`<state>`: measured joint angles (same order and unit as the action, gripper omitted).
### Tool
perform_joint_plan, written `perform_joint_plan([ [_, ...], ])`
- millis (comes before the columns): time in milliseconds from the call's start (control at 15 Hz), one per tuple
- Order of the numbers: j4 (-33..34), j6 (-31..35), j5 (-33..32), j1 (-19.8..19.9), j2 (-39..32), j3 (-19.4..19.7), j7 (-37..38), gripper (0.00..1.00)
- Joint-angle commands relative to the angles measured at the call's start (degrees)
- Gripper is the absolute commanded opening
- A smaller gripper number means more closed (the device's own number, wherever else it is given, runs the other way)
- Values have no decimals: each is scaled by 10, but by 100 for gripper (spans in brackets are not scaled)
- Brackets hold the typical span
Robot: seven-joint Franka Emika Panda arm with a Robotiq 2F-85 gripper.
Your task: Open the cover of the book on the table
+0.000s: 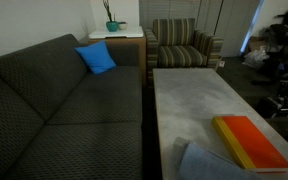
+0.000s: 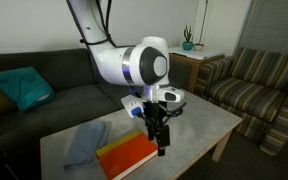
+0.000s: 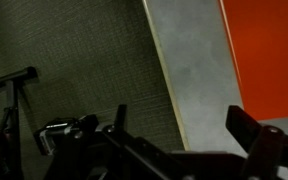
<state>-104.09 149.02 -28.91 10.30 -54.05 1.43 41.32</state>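
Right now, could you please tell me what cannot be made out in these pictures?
The book: cover text blurred in both exterior views; cut off by the wrist view's edges.
The gripper: cut off by an exterior view's right edge.
The cloth: cut off by an exterior view's bottom edge.

The book (image 3: 269,50) runs off the wrist view's edge (top and right).

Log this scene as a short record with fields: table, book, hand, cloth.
table: pale grey top, beside a dark sofa
book: orange, closed, flat on the table, cover not yet opened
hand: open, well above the book's edge, holding nothing
cloth: blue-grey, lying beside the book
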Motion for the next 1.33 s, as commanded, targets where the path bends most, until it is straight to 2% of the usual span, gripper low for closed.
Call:
perform_joint_plan([
  [0,12,16,74,-24,-18,38,-88,100],
  [67,22,21,95,-12,-32,40,-116,100],
  [267,25,24,123,-41,-35,63,-124,100],
  [400,50,6,166,-65,-60,80,-122,100],
  [667,113,-41,229,-79,-123,100,-147,100],
  [1067,211,-87,266,-50,-206,85,-218,100],
  [1133,225,-93,270,-46,-218,83,-231,75],
  [1200,239,-100,272,-44,-228,84,-239,74],
  [1267,253,-107,274,-41,-237,85,-247,66],
])
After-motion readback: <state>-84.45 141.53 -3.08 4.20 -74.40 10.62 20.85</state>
